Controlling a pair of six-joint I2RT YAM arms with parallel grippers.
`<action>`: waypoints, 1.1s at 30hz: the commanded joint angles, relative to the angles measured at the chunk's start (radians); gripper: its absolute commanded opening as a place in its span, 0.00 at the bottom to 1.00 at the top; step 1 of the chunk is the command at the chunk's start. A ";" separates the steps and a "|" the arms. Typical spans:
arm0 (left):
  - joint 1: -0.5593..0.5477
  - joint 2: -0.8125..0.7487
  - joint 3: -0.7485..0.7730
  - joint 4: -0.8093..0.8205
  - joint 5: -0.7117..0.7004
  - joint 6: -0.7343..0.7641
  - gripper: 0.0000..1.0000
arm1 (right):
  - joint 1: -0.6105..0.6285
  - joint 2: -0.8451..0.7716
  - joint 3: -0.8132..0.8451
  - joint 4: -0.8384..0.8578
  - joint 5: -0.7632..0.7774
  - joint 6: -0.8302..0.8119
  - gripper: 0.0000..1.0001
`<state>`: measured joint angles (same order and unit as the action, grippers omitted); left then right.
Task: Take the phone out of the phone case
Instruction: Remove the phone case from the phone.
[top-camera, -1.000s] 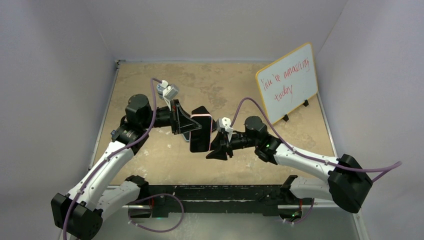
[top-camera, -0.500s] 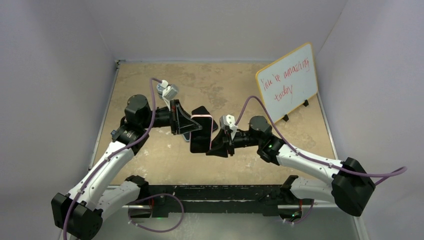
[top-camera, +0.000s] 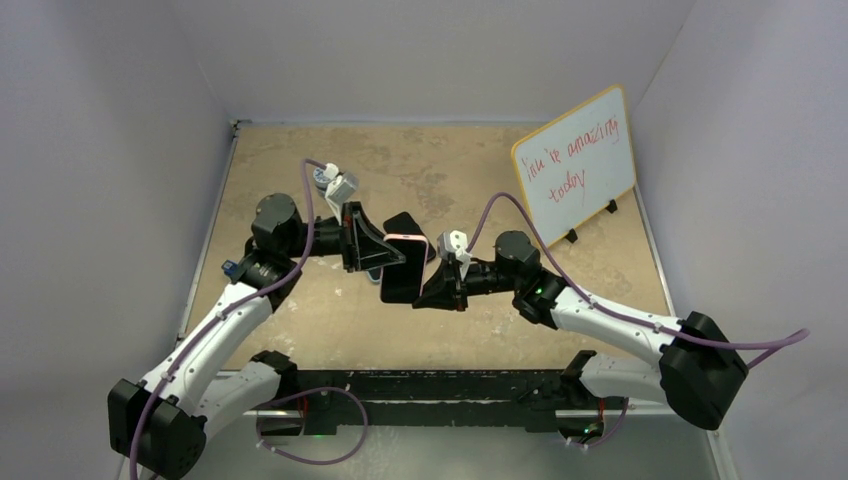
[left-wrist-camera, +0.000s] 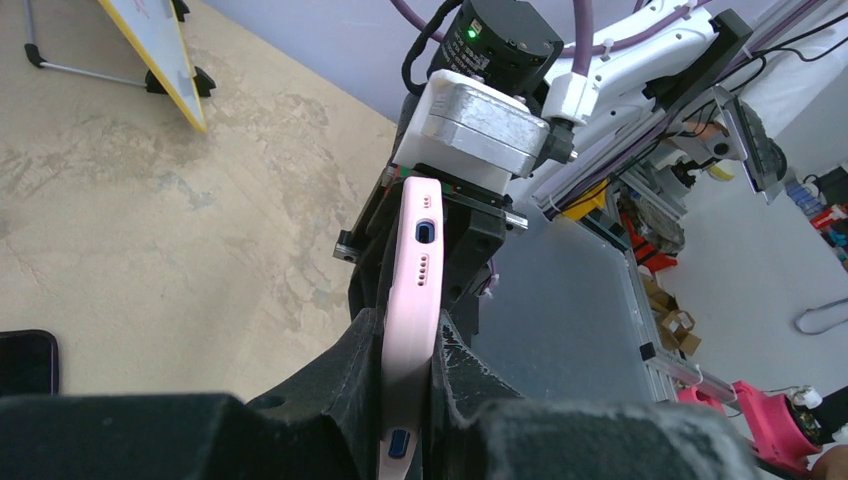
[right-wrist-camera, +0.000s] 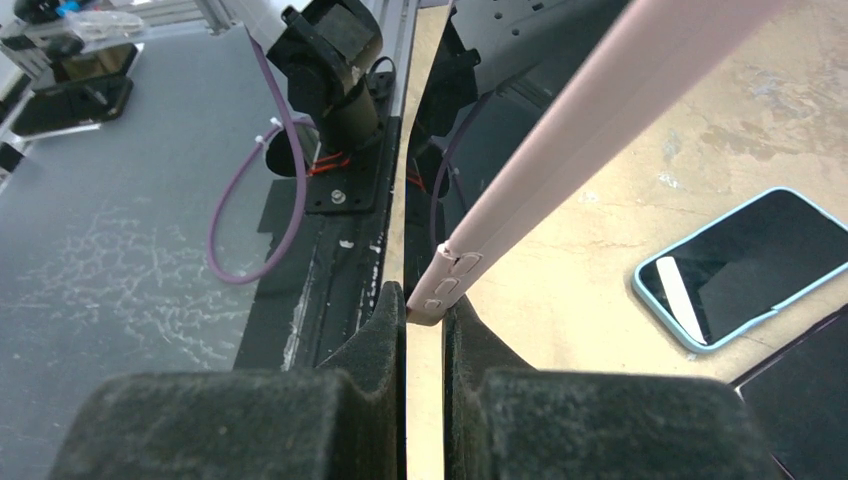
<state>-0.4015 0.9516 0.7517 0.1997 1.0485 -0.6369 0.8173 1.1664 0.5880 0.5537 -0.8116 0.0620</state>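
1. Firmly pinched, the right claw (right-wrist-camera: 423, 298) has both pads on one corner of the pink case (right-wrist-camera: 560, 150), right by its side buttons; no gap shows between pads and case.
2. Likewise, the left claw (left-wrist-camera: 405, 338) is clamped on the case's long edge, with one finger on each face.
3. Between the two claws the case hangs clear of the table (top-camera: 300, 320), held on edge and tilted. In the left wrist view, its end with the port and speaker holes points toward the right arm's wrist.
4. From above, the phone (top-camera: 403, 272) sits in the case, its black screen filling the pink rim.
5. The claws face each other across the phone, the left one at its far-left side and the right one at its near-right corner.
6. On the table lies a second phone (right-wrist-camera: 745, 262) in a light blue case, screen up. A dark slab (right-wrist-camera: 800, 400) lies just beside it; what it is I cannot tell.
7. A whiteboard (top-camera: 575, 160) with red handwriting stands at the table's far right, well apart from both claws.
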 joint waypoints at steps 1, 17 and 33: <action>0.004 0.031 -0.017 0.062 -0.022 -0.144 0.00 | 0.007 -0.010 0.013 0.045 0.011 -0.243 0.00; 0.004 0.110 -0.065 0.137 -0.020 -0.225 0.00 | 0.007 -0.030 0.102 -0.147 -0.008 -0.562 0.00; 0.005 0.116 -0.093 0.187 -0.033 -0.231 0.00 | 0.007 -0.038 0.079 -0.081 0.009 -0.466 0.01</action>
<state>-0.3855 1.0939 0.6670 0.3355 1.0237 -0.8433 0.8200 1.1660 0.6453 0.2577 -0.8104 -0.4854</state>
